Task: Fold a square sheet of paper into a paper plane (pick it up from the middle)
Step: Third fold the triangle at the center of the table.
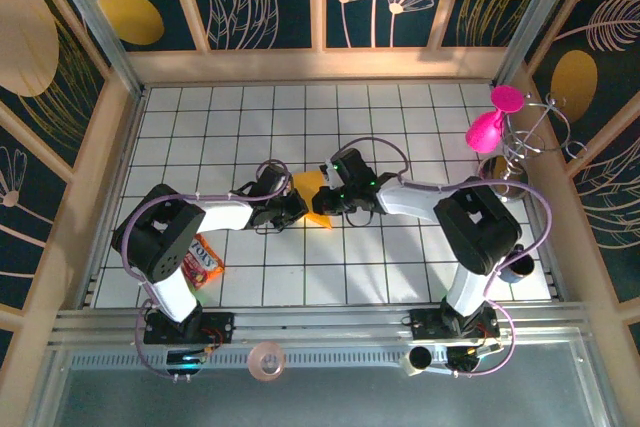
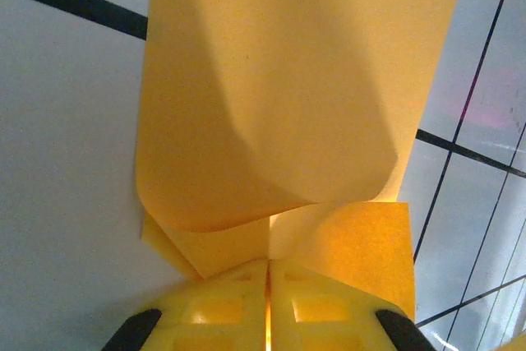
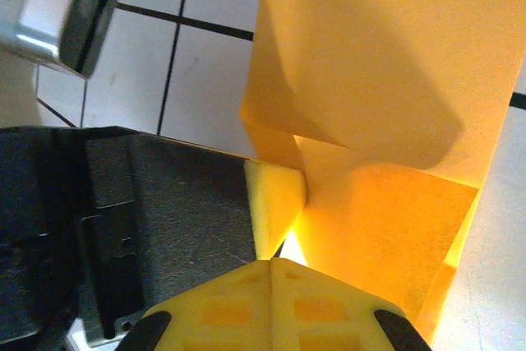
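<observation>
The square sheet of paper (image 1: 308, 185) is orange-yellow and hangs just above the tiled table's middle, pinched between both grippers. My left gripper (image 1: 297, 206) comes in from the left. In its wrist view its yellow pads (image 2: 222, 306) are pressed together with the paper's (image 2: 288, 80) crease running into their seam. My right gripper (image 1: 336, 197) meets it from the right and is shut on a lower edge of the sheet (image 3: 386, 55). The left gripper's yellow pad (image 3: 275, 195) touches the same fold. The sheet is curled into loose folds; a paper plane shape is not in view.
A crinkly snack packet (image 1: 203, 262) lies by the left arm's base. A pink balloon-like figure (image 1: 488, 127) on a wire stand (image 1: 527, 142) stands at the right wall. A tape roll (image 1: 267, 360) lies on the front rail. Patterned walls close in three sides.
</observation>
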{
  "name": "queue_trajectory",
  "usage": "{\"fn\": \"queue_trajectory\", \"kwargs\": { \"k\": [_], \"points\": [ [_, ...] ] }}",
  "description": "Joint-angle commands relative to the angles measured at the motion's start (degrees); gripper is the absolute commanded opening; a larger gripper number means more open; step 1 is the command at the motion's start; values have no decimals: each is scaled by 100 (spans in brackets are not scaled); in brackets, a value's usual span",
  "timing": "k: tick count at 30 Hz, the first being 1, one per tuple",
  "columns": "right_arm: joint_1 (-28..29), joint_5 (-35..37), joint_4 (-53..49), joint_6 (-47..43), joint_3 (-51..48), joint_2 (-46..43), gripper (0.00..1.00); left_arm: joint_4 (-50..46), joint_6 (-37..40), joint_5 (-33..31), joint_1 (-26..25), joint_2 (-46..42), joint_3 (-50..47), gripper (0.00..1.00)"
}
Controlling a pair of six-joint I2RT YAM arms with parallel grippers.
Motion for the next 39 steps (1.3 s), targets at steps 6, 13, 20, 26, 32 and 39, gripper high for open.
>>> {"fn": "queue_trajectory", "kwargs": {
  "k": [6, 13, 20, 26, 32, 39],
  "points": [
    [56, -215, -439, 31, 274, 311, 3, -256, 49, -79, -20, 204, -27, 8],
    [74, -273, -527, -41, 339, 473, 3, -257, 57, -70, -21, 201, -24, 8],
    [74, -203, -603, -83, 331, 571, 3, -280, 66, -79, -22, 184, -24, 8],
    [74, -120, -690, -172, 333, 599, 3, -311, 66, -126, -21, 221, -35, 8],
    [74, -143, -728, -276, 363, 569, 3, -381, 66, -183, -20, 271, -35, 8],
    [109, -429, -542, -391, 288, 269, 3, -482, 127, -249, -28, 322, -26, 8]
  ]
}}
